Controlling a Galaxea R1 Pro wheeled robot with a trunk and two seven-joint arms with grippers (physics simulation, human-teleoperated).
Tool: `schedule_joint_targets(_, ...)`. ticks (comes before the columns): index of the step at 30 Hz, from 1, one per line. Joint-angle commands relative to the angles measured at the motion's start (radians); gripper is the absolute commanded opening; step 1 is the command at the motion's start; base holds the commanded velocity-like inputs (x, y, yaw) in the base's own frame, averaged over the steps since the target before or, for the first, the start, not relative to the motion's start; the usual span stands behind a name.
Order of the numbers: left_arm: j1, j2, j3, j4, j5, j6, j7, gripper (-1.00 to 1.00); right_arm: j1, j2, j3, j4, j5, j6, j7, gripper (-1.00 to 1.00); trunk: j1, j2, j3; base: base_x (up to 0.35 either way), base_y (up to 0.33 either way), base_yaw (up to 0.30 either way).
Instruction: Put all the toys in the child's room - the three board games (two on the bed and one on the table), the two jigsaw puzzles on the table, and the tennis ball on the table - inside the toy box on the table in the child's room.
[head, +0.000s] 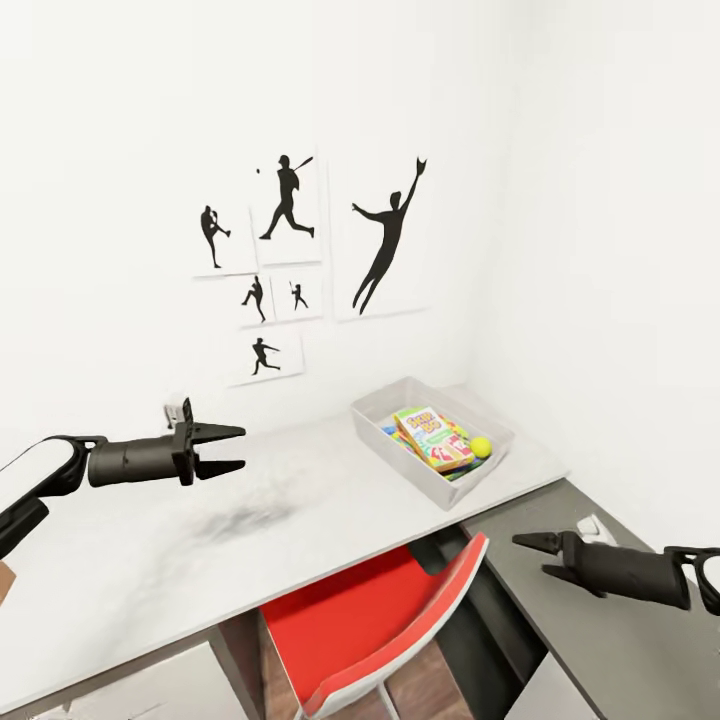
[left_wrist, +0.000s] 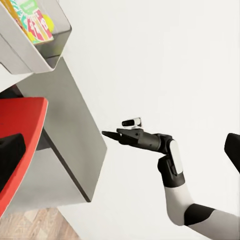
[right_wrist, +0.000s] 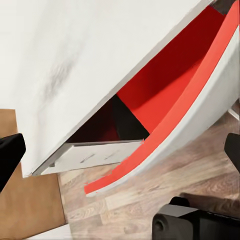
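Observation:
The toy box (head: 374, 428) stands at the far right end of the white table (head: 150, 560), against the wall. Inside it a Skip-Bo board game (head: 432, 436) lies on top, with the tennis ball (head: 481, 446) beside it. Edges of other flat colourful toys peek out beneath; I cannot tell which are jigsaw puzzles. My left gripper (head: 243, 448) hovers open and empty over the table, left of the box. My right gripper (head: 530, 556) is open and empty over the lower dark-grey unit (head: 620, 650). The left wrist view also catches the toy box (left_wrist: 30, 57) and the right gripper (left_wrist: 107, 134). The bed is out of view.
A red chair (head: 370, 620) is tucked under the table between my arms. Black silhouette pictures (head: 290, 260) hang above. Wood floor (right_wrist: 150, 205) lies below.

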Motion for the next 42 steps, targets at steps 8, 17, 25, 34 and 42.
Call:
schedule_joint_targets(8, 0.046, 0.033, -0.005, -0.001, -0.008, 0.000, -0.019, 1.00, 0.041, 0.003, -0.002, -0.008, -0.011, 0.001, -0.008, 1.00, 0.001, -0.002, 0.011, -0.214, 0.000, 0.000)
schedule_joint_targets(17, 0.178, 0.049, -0.005, -0.009, -0.008, -0.003, -0.023, 1.00, 0.047, 0.009, -0.001, -0.009, -0.011, 0.001, -0.007, 1.00, 0.001, -0.002, 0.025, -0.113, 0.000, 0.000)
schedule_joint_targets(25, 0.271, 0.049, -0.005, -0.007, -0.010, -0.008, -0.024, 1.00, 0.047, 0.036, -0.001, -0.008, -0.003, 0.001, -0.007, 1.00, 0.001, -0.002, 0.028, -0.045, 0.000, 0.000)
schedule_joint_targets(34, 0.311, 0.034, 0.010, 0.033, -0.036, -0.028, -0.020, 1.00, 0.044, 0.071, 0.002, 0.009, 0.000, -0.007, -0.014, 1.00, 0.001, -0.002, 0.028, -0.001, 0.026, 0.000)
schedule_joint_targets(42, 0.312, 0.034, 0.024, 0.078, -0.085, -0.030, -0.026, 1.00, 0.041, 0.116, -0.012, 0.012, 0.000, -0.012, -0.010, 1.00, 0.001, -0.002, 0.028, 0.000, 0.031, 0.000)
